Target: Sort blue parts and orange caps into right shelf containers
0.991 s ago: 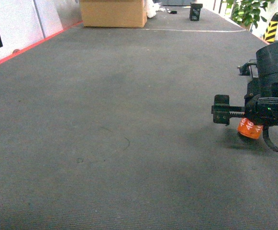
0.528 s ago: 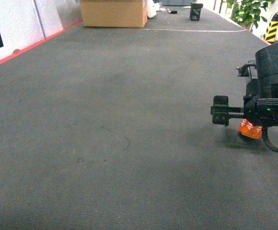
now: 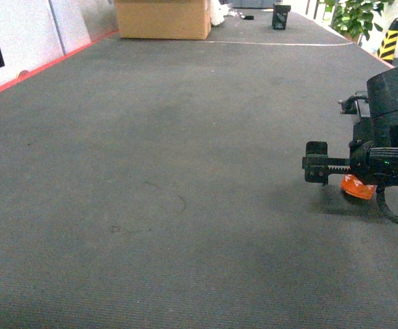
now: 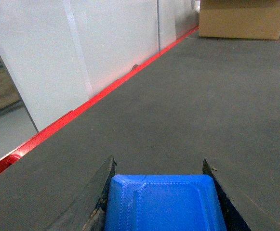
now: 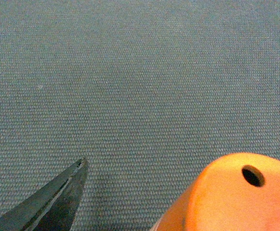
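One orange cap (image 3: pixel 357 187) sits low on the grey carpet at the right of the head view, under my right gripper (image 3: pixel 360 171). That gripper is open wide. In the right wrist view, bare carpet shows between its one visible finger (image 5: pixel 65 195) and the orange cap (image 5: pixel 236 197); the other finger is hidden. My left gripper (image 4: pixel 158 166), partly in the head view at its left edge, is shut on a blue part (image 4: pixel 164 202) that fills the space between both jaws. The right shelf and its containers are out of view.
A cardboard box (image 3: pixel 162 18) stands at the far end of the carpet. A red strip (image 3: pixel 44 67) and white wall panels (image 4: pixel 43 62) run along the left. Far right are a plant (image 3: pixel 353 17) and a yellow-black post (image 3: pixel 389 38).
My right gripper has sunk a little over the orange cap. Less of the cap shows below it, and its white printing is now partly covered.
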Robot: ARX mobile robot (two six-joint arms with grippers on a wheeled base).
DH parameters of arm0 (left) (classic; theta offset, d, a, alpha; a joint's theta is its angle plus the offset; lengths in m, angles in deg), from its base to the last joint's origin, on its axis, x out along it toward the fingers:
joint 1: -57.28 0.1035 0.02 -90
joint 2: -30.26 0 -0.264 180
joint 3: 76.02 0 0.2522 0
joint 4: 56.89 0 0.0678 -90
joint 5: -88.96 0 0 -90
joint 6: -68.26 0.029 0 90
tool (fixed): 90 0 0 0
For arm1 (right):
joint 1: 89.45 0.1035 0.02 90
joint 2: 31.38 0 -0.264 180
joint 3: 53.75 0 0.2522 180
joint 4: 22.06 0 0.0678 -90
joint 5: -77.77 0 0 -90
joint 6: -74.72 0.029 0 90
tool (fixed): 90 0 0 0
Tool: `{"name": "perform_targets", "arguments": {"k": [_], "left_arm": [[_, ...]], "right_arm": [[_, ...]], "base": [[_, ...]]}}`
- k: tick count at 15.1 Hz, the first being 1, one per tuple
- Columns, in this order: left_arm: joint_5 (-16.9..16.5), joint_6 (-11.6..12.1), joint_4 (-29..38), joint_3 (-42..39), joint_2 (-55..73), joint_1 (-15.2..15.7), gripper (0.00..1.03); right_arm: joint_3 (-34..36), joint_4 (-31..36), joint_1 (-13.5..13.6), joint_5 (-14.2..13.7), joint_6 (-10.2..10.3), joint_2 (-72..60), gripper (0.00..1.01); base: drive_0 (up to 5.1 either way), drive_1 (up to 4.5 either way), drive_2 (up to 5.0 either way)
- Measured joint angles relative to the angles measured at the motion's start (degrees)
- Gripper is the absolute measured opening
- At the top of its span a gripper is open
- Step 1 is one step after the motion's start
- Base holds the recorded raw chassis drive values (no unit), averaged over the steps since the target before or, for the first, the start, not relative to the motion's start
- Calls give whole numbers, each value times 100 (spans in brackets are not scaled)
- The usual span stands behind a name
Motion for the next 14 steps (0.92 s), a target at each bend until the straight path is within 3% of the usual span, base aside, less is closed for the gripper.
{"name": "perform_targets", "arguments": {"k": [5, 10, 14], "left_arm": [[-2, 0, 0, 0, 0, 0, 41], [0, 0, 0, 0, 0, 0, 41], [-2, 0, 0, 0, 0, 0, 41]], "right_arm": [[192, 50, 2, 15, -2, 146, 98], [1132, 374, 55, 52, 37, 1069, 98], [1209, 409, -2, 48, 42, 1067, 98]], "base": [[0, 0, 0], [0, 0, 0], [0, 0, 0]]}}
